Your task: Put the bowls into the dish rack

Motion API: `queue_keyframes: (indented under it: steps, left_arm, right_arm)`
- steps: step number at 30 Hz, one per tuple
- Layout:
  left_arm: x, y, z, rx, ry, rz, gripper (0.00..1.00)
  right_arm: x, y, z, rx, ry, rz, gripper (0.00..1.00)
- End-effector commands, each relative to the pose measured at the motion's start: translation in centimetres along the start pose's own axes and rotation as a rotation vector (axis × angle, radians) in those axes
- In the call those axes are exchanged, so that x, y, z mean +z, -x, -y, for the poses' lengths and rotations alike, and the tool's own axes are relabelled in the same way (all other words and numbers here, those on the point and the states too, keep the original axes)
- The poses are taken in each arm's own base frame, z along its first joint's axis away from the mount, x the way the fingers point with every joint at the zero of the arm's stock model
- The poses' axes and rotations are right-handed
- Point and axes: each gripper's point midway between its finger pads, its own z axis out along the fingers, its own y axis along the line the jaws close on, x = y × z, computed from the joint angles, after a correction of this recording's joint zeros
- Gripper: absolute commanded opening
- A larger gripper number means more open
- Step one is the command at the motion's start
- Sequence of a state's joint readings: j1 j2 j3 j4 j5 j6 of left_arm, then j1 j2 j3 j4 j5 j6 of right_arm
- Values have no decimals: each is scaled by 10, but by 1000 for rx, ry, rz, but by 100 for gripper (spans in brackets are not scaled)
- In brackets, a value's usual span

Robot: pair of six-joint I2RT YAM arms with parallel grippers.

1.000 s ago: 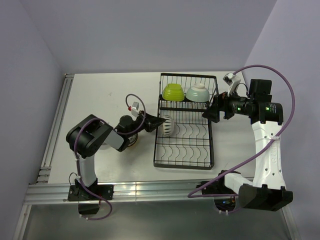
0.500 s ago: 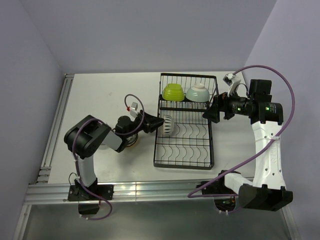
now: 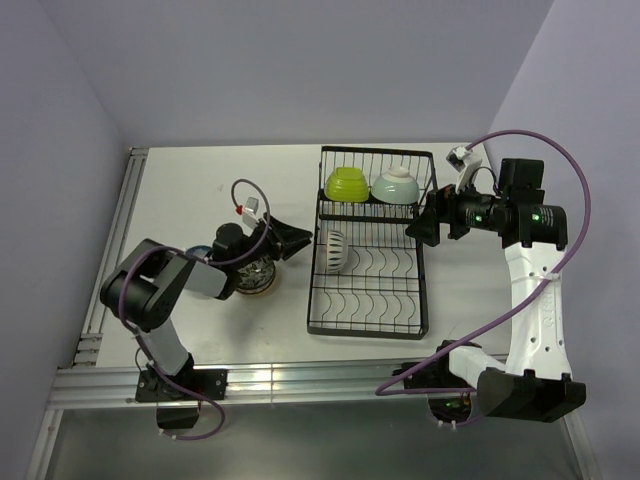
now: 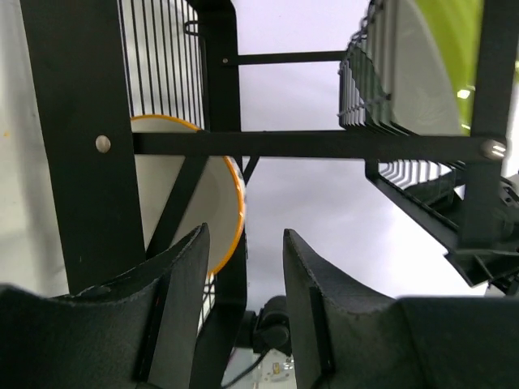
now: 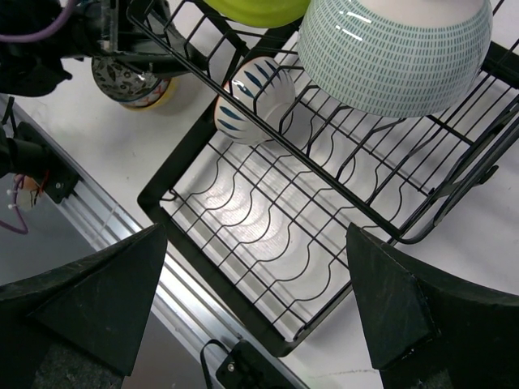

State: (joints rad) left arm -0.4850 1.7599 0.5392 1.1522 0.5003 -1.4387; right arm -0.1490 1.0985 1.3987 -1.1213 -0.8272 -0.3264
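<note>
Meanwhile the left pincer [image 3: 300,240] gaped empty at 9 o'clock of the dish rack [image 3: 368,330], beside the striped bowl [image 3: 333,251] standing on edge inside it; the right pincer [image 3: 414,228] gaped empty too.

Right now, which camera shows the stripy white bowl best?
The right wrist view: the stripy bowl is close and clear, stripes showing, standing on edge in the dish rack. The top view shows it small, from above. The left wrist view catches only part of its white inside and orange rim behind rack bars.

Overhead, two wrist close-ups; common rack [image 3: 368,292]
</note>
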Motion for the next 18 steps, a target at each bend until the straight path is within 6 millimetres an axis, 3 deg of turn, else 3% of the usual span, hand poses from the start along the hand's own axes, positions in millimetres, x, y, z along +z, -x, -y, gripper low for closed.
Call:
queue_keyframes:
  steps: [1,9,10,11,12,13,14,16,18]
  left_arm:
    - [-19,-2,17,86,-21,-42,47]
    - [-52,29,33,229,-7,-19,47]
    - [-57,30,41,317,-22,-41,47]
    - [-65,36,21,274,84,-60,47]
    - [-65,46,31,318,93,-65,47]
    - [-72,48,26,389,117,-105,45]
    - [-86,58,15,339,183,-110,44]
    - [-100,79,24,358,188,-90,45]
    - [-129,112,33,336,212,-29,45]
  right_arm:
    - [-10,13,-3,-48,-20,37,98]
    - [-10,12,-4,-53,-16,38,99]
    - [-10,11,-4,-55,-17,35,99]
    - [-11,12,-4,-59,-19,36,99]
    - [-11,11,-4,-61,-20,34,99]
    - [-11,11,-4,-61,-22,35,99]
    - [-11,11,-4,-63,-23,35,99]
    - [-11,10,-4,-62,-22,35,99]
    - [-11,9,-6,-62,-15,38,99]
